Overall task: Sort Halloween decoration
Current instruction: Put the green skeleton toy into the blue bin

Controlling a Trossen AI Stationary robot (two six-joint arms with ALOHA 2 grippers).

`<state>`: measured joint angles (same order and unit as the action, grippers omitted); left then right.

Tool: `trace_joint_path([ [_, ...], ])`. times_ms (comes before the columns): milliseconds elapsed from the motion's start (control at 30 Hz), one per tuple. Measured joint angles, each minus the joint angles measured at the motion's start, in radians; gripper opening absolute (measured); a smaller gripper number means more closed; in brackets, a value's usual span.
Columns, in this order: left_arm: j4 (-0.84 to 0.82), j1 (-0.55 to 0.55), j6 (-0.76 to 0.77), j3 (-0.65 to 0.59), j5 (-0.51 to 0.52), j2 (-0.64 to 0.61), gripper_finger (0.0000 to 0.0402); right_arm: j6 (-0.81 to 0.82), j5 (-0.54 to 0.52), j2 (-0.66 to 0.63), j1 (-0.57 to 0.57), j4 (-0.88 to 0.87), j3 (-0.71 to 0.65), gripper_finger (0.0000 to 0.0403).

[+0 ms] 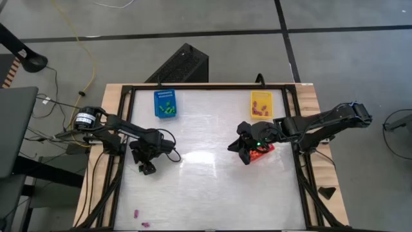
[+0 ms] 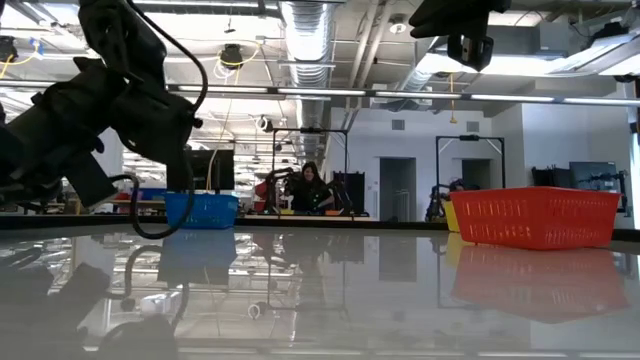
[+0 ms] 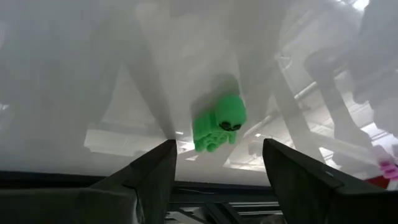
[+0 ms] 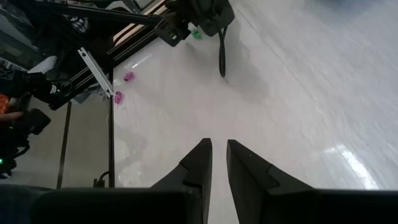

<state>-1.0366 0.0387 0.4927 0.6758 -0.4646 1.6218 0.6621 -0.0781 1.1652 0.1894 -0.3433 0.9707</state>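
Note:
A small green skull-shaped decoration piece (image 3: pixel 217 123) lies on the white table, also seen in the right wrist view (image 4: pixel 197 34). My left gripper (image 3: pixel 219 144) is open and slants down just over it at the table's left (image 1: pixel 147 169), one finger on each side and neither touching. Two purple pieces (image 1: pixel 136 212) (image 1: pixel 146 224) lie near the front edge. My right gripper (image 4: pixel 217 163) hangs raised beside the red basket (image 1: pixel 265 152), slightly open with nothing between its fingers.
A blue basket (image 1: pixel 165 103) with green pieces and a yellow basket (image 1: pixel 261 104) with purple ones stand at the far edge. The table's dark frame (image 1: pixel 119 187) runs along its sides. Bare white tabletop (image 1: pixel 212 187) lies between the arms. A person sits in the room beyond (image 2: pixel 310 185).

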Motion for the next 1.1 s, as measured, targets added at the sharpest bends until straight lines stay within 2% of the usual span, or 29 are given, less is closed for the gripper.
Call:
trace_joint_path([
  [400, 0.120, 0.015, 0.128, 0.000, 0.059, -0.002, 0.0231, 0.012, 0.002, 0.000, 0.000, 0.000, 0.000, 0.0082],
  [800, 0.144, 0.016, 0.173, 0.000, 0.115, -0.003, 0.0227, 0.012, 0.004, 0.000, 0.000, 0.001, 0.000, 0.0082],
  [933, 0.148, 0.015, 0.189, 0.000, 0.113, -0.003, 0.0195, 0.011, 0.004, 0.000, 0.000, 0.007, 0.000, 0.0082],
  [1100, 0.148, 0.014, 0.188, 0.000, 0.110, -0.003, 0.0109, 0.011, 0.004, 0.000, 0.000, 0.040, 0.000, 0.0082],
])
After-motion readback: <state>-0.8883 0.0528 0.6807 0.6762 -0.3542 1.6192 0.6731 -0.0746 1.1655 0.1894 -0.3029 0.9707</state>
